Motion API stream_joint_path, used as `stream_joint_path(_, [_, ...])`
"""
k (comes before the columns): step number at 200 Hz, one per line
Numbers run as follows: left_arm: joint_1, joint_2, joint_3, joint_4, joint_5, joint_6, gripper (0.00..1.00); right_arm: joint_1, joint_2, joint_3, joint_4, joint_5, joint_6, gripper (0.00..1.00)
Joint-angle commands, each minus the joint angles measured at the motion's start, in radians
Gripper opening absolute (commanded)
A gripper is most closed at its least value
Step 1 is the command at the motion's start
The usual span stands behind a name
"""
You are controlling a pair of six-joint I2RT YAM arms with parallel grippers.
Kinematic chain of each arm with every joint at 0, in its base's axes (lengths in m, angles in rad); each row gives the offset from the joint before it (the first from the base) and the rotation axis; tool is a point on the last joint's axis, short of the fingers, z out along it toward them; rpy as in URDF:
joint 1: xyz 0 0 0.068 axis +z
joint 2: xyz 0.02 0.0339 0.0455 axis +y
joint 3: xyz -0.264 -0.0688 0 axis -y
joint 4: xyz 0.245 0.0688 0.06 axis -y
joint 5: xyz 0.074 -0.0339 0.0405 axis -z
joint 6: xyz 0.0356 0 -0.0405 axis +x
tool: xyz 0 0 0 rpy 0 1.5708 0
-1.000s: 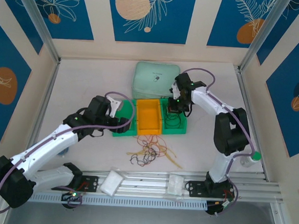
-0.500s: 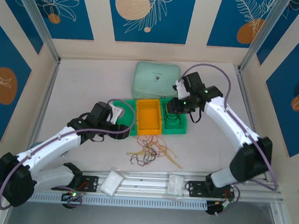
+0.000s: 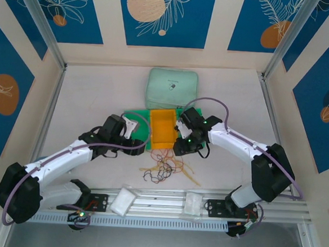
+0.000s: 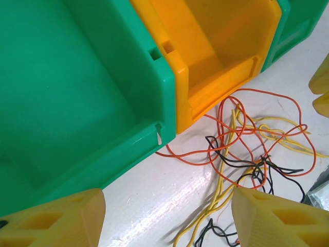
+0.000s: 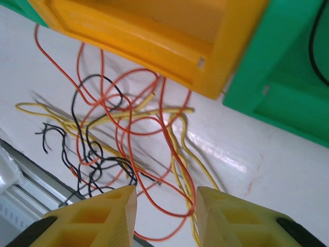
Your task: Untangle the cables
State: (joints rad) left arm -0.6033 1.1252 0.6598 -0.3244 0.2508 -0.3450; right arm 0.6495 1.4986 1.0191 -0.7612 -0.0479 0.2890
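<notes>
Three bins abreast, black cable in right one, cables tangled outside.

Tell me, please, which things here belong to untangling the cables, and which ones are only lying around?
Job: tangled cables; probably the orange bin and green bin beside them.
Lying about: pale green pouch; white pads on the front rail.
</notes>
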Motion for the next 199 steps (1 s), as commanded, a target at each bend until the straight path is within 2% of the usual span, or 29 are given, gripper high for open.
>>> stream_joint_path(1, [-0.012, -0.023, -0.013, 0.014, -0.001, -0.020, 0.66, 0.006, 0.034, 0.010, 0.049, 0.018, 0.013, 0.36])
stream_joint_path(58, [-0.013, -0.057, -0.033, 0.007, -0.011, -0.020, 0.66, 0.031, 0.111, 0.028, 0.045, 0.055, 0.002, 0.35])
stream_joint_path(74, [-0.013, -0.058, -0.033, 0.008, -0.007, -0.014, 0.66, 0.039, 0.121, 0.038, 0.045, 0.051, 0.004, 0.29])
stream_joint_path(98, [-0.015, -0.063, -0.032, 0.007, -0.002, -0.009, 0.64, 0.051, 0.116, 0.064, 0.033, 0.046, 0.008, 0.09])
stream_joint_path(115, [-0.016, -0.074, -0.030, 0.007, -0.007, -0.004, 0.64, 0.057, 0.092, 0.091, 0.008, 0.049, 0.009, 0.00])
stream_joint_path(199, [-0.018, -0.124, -0.010, 0.019, 0.005, 0.033, 0.64, 0.093, -0.213, 0.321, -0.140, 0.044, 0.027, 0.00])
